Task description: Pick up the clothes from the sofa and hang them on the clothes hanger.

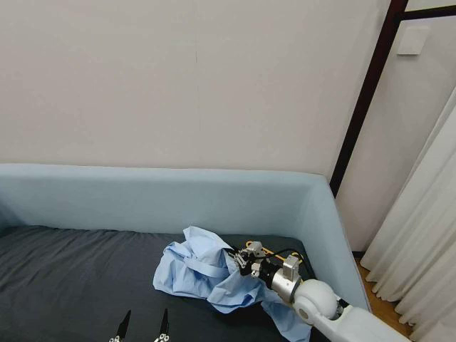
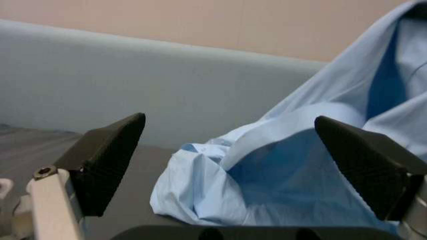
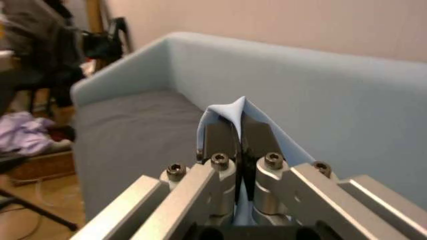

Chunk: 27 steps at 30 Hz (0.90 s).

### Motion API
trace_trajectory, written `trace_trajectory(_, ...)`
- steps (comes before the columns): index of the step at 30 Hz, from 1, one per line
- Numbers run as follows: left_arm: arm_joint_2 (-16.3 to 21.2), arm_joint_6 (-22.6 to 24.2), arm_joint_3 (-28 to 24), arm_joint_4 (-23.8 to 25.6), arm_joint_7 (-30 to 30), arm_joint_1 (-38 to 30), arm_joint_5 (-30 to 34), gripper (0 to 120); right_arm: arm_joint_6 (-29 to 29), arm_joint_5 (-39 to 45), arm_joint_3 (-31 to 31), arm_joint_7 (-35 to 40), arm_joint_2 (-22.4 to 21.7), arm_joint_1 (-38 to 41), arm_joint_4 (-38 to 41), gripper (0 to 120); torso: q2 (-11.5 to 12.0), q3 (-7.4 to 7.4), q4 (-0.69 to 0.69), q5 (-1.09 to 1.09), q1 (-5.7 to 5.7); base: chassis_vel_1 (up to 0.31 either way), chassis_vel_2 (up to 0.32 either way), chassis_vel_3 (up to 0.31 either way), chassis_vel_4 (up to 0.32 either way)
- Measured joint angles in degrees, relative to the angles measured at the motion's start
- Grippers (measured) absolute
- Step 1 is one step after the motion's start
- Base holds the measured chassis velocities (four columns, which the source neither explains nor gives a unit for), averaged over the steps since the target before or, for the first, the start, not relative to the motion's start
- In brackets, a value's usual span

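**One shirt on the sofa, right gripper clamping it**

The pale blue sofa is stretching across the head view. Its dark grey seat cushion is running beneath a plain light wall. The light blue shirt is lying crumpled on that cushion toward the sofa's right end, near the right armrest. The right gripper is reaching into the shirt's right side. Its fingers are pressing together on a fold of the cloth, which is peaking just above the fingertips in the right wrist view. The left gripper is hovering over the cushion just left of the shirt. Its fingers are spreading wide apart and holding nothing, with the rumpled cloth showing between them.
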State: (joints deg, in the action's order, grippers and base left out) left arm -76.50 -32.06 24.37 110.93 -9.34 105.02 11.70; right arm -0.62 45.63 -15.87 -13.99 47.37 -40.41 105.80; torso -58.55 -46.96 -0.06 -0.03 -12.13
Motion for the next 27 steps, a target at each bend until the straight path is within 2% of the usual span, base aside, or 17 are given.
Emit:
trace_trajectory(4,0.0,-0.2,0.1,0.0,0.2,0.4,-0.1,100,-2.3,6.4,3.1,-2.9,-5.7,-3.2,5.9,0,0.0,0.01,-0.03,-0.01,0.0,0.0,0.0,0.0,0.0)
trace_trajectory(8,-0.1,-0.2,-0.1,-0.4,0.3,0.3,-0.3,100,-4.1,10.3,3.3,-3.3,-6.3,-4.4,2.7,0,0.0,0.01,-0.03,-0.01,0.0,0.0,0.0,0.0,0.0)
trace_trajectory(10,0.0,-0.1,-0.3,-0.5,0.4,0.1,-0.5,100,-4.5,12.2,2.2,-4.1,-3.4,-4.7,-5.8,0,0.0,0.01,-0.02,0.0,0.0,0.0,0.0,0.0,0.0)
trace_trajectory(11,0.0,-0.1,-0.3,-0.5,0.4,0.1,-0.5,100,-4.5,12.2,2.2,-4.1,-3.4,-4.7,-5.8,0,0.0,0.01,-0.02,0.0,0.0,0.0,0.0,0.0,0.0)
trace_trajectory(12,0.1,0.0,-0.3,-0.6,0.5,0.1,-0.6,100,-3.7,11.9,1.7,-5.1,-0.8,-4.5,-11.4,0,0.0,0.0,-0.01,0.0,0.0,0.0,0.0,0.0,0.0)
trace_trajectory(17,0.5,0.3,0.0,-0.9,0.5,0.1,-0.4,100,1.3,4.5,0.5,-11.7,8.0,-0.2,-33.8,0,0.0,-0.01,0.0,0.0,0.0,0.0,0.0,0.0,0.0)
trace_trajectory(18,0.5,0.3,0.0,-0.9,0.5,0.1,-0.4,100,1.3,4.5,0.5,-11.7,8.0,-0.2,-33.8,0,0.0,-0.01,0.0,0.0,0.0,0.0,0.0,0.0,0.0)
trace_trajectory(22,0.6,0.5,0.0,-1.5,0.6,-0.1,-0.2,100,5.2,-3.1,0.1,-14.3,12.3,4.7,-47.9,0,0.0,-0.01,-0.02,0.0,0.0,0.0,0.0,0.0,0.0)
trace_trajectory(23,0.6,0.5,0.0,-1.5,0.6,-0.1,-0.2,100,5.2,-3.1,0.1,-14.3,12.3,4.7,-47.9,0,0.0,-0.01,-0.02,0.0,0.0,0.0,0.0,0.0,0.0)
trace_trajectory(27,0.4,0.7,-0.4,-1.7,0.6,-0.6,-0.2,100,7.6,-7.4,1.1,-13.2,15.7,8.6,-57.6,0,0.0,-0.01,-0.02,-0.02,0.0,0.0,0.0,0.0,0.0)
